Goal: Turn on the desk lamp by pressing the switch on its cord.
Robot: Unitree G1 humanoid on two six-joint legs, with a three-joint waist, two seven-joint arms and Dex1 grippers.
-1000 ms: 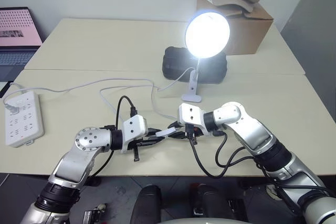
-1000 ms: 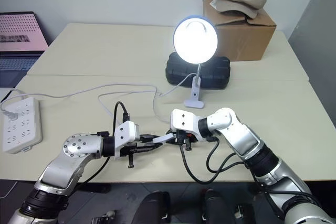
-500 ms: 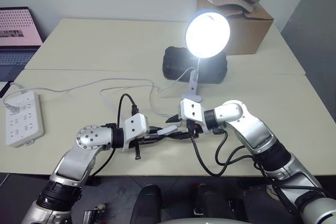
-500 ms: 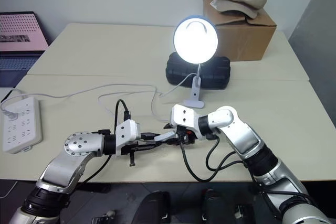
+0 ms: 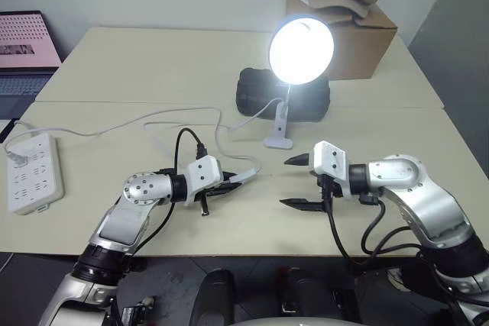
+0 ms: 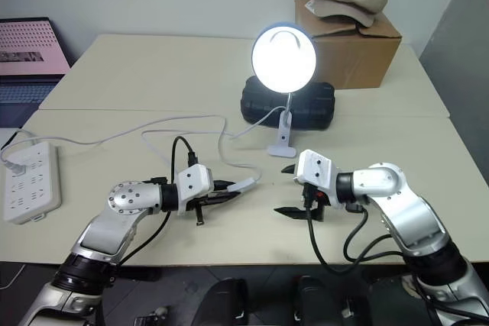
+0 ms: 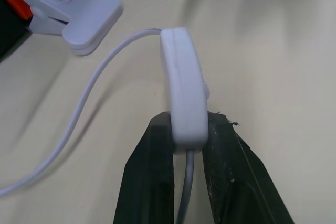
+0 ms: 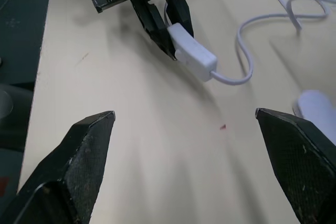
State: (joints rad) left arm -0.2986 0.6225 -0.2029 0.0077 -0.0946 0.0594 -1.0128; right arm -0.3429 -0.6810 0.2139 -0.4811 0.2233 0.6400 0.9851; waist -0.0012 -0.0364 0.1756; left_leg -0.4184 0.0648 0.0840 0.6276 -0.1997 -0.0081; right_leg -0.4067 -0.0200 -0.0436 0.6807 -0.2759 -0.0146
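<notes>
Gripping 1 switch (image 5: 243,178), the left hand (image 5: 227,184) faces 1 wide-open right hand (image 5: 293,182) near 1 lit desk lamp (image 5: 301,50).

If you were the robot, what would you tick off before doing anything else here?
1. Desk lamp lit: ok, the bulb glows brightly.
2. Switch held: ok, the left gripper is shut on one end of it.
3. Right gripper clear of the switch: ok, its jaws are wide open and apart from it.
4. Cord free: ok, it lies in loose loops on the table, not stretched tight.
5. Lamp standing: ok, its white clip base sits on the table.
6. Plugged into the power strip: cannot tell which cable ends there.
</notes>
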